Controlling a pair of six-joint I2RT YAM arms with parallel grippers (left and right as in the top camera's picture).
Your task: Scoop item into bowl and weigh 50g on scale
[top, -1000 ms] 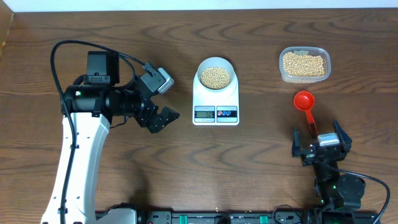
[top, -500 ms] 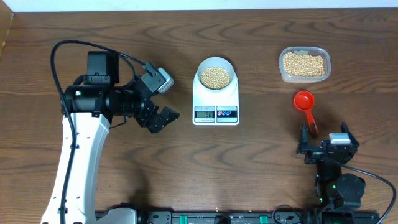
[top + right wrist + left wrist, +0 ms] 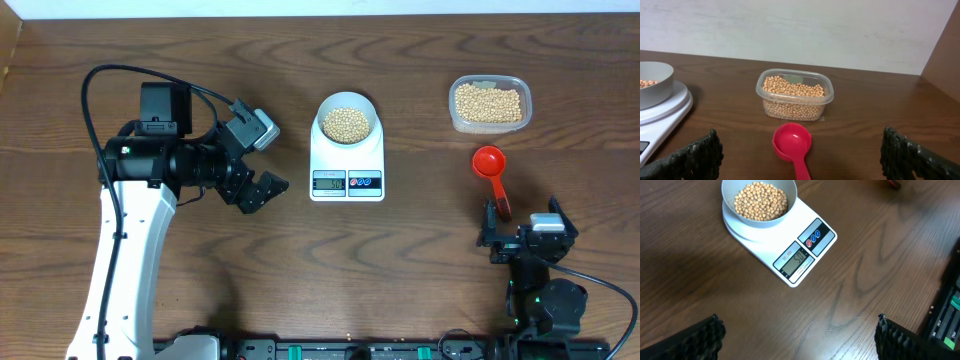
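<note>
The white bowl (image 3: 321,118) stands on the white scale (image 3: 347,158), filled with tan beans (image 3: 347,123). In the left wrist view the bowl (image 3: 790,200) and its beans (image 3: 760,200) sit at the top, and the scale's display (image 3: 795,260) reads 50. My left gripper (image 3: 262,160) hovers left of the scale, open and empty, with its fingers (image 3: 700,340) wide apart over bare wood. My right gripper (image 3: 524,228) is open near the front edge, just in front of the handle of the empty red scoop (image 3: 490,162) and holding nothing.
A clear plastic tub (image 3: 489,103) of more beans stands at the back right, just beyond the scoop (image 3: 792,142). A pale wall runs along the table's far edge. Black cables loop over the left arm.
The right gripper has shifted a little to the right and turned slightly. The left arm, bowl, scale and scoop have not moved.
</note>
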